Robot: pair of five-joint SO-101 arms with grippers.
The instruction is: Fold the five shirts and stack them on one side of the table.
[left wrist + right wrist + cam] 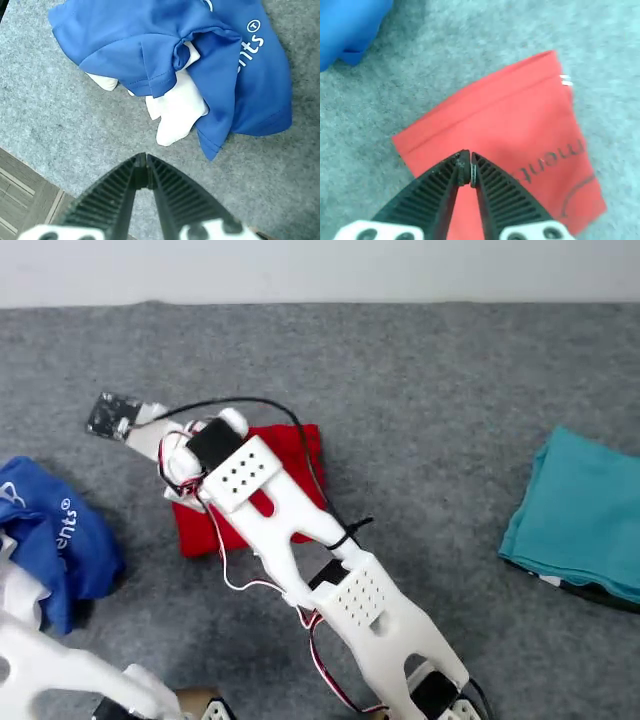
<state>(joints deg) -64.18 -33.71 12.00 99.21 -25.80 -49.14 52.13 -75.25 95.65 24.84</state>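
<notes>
Claws come nearest: the left claw [146,161] has its ribbed black fingers pressed together with nothing between them, poised above bare grey surface [75,125] close to the edge where a wood-plank floor [20,200] begins. Just beyond its tips a white shirt [177,110] lies crumpled, and an unfolded blue shirt [150,40] is draped over most of it. From the high view, the left arm [60,670] sits at the near left corner and that blue shirt [50,530] is bunched at the left edge of the surface [420,390]. The right arm [370,610] rises from the near edge and stretches diagonally away and to the left, with red, white and black cables [315,640] trailing along it. Its outer end hangs over a red shirt [300,450], which is folded into a flat rectangle left of centre. The right claw [467,162] is likewise closed, its tips meeting over that red shirt [520,135] near one folded edge; whether they touch the cloth I cannot tell. A corner of the blue shirt [345,25] lies a little way off from it. At the right edge, well apart from the rest, a folded teal shirt [585,515] rests on top of a dark garment [590,592]. Farthest back, the surface meets a pale wall [300,270].
</notes>
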